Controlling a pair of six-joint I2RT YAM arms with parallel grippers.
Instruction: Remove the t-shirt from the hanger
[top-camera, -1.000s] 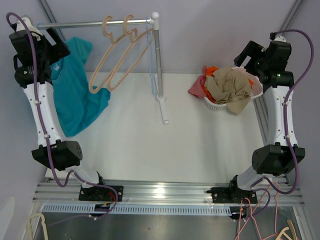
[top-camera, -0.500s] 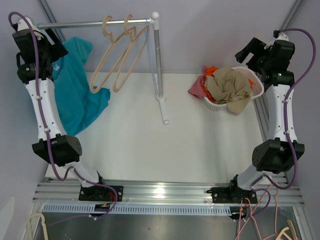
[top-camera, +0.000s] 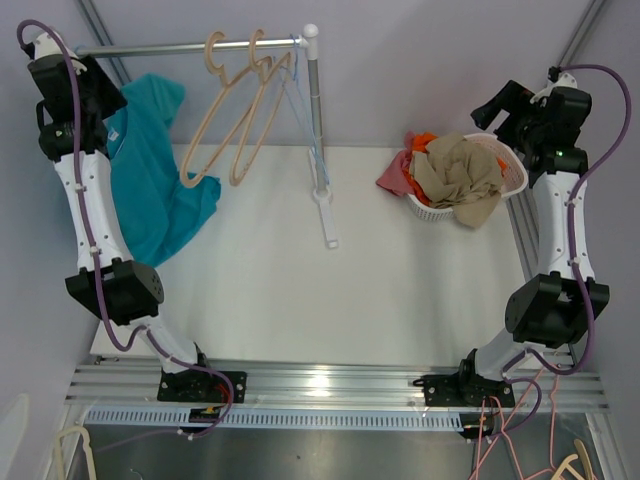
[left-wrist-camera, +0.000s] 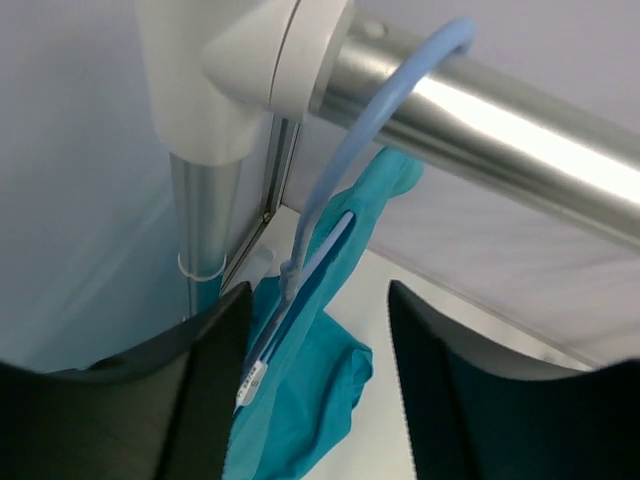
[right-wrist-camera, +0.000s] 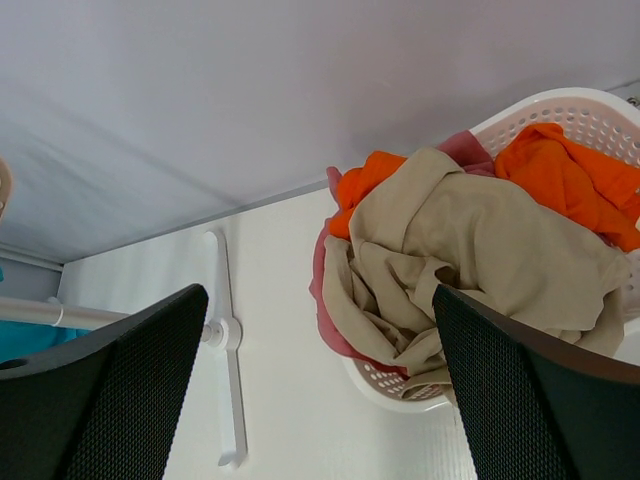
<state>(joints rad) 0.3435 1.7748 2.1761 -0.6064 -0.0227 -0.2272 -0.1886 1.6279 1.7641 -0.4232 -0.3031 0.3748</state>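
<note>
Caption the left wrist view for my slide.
Open left gripper faces teal t-shirt on blue hanger hooked over rail.

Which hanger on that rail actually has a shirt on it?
The blue hanger at the rail's left end, under the teal t-shirt; the beige hangers hang bare.

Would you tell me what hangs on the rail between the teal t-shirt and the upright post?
In the top view, two empty beige hangers, then a thin light-blue hanger close beside the post.
</note>
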